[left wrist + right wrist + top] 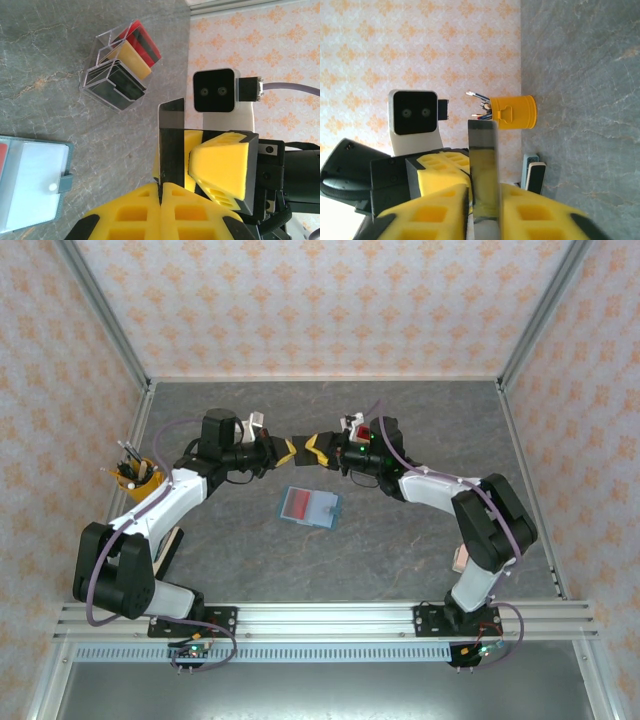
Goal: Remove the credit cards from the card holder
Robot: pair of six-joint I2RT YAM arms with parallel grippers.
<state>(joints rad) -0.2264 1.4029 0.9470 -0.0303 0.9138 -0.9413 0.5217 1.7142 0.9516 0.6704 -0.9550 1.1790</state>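
With the card holder [310,507] lying open on the counter [430,420], the left hand [287,450] pinches and the right hand [317,450] closes around one dark credit card [172,135] in the air just beyond it, so a mistimed release could bend or drop it.

Lab robot cell: wallpapered panels [320,300], aluminium rail [320,615], grey tabletop [420,540].

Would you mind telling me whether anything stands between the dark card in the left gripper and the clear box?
Nothing visible does: bare table lies between the dark card and the clear box. The right gripper is closing around the card from the opposite side.
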